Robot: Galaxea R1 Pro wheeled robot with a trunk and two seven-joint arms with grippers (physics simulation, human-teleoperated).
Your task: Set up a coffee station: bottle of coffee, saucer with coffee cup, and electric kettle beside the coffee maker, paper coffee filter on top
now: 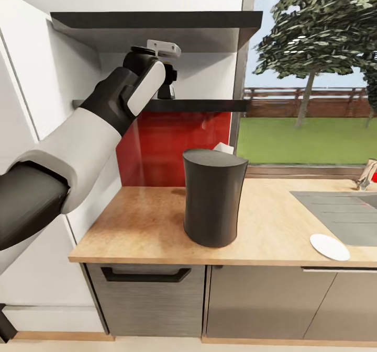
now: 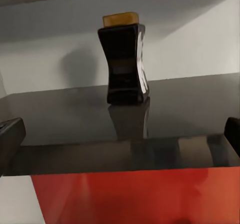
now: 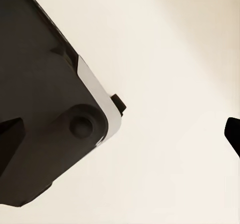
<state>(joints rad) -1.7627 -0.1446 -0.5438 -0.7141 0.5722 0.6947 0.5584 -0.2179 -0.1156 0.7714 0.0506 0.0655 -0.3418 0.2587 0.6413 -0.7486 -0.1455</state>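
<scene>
Unlabelled dark bottle of coffee (image 2: 124,64), tan cap, stands upright on shelf (image 2: 150,124).

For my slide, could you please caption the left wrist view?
Open left gripper faces the coffee bottle standing upright on the dark shelf.

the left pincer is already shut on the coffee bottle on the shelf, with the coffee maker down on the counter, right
Not quite. In the left wrist view the left pincer is open and short of the coffee bottle, which stands untouched on the shelf. The coffee maker is on the counter, as you say.
</scene>
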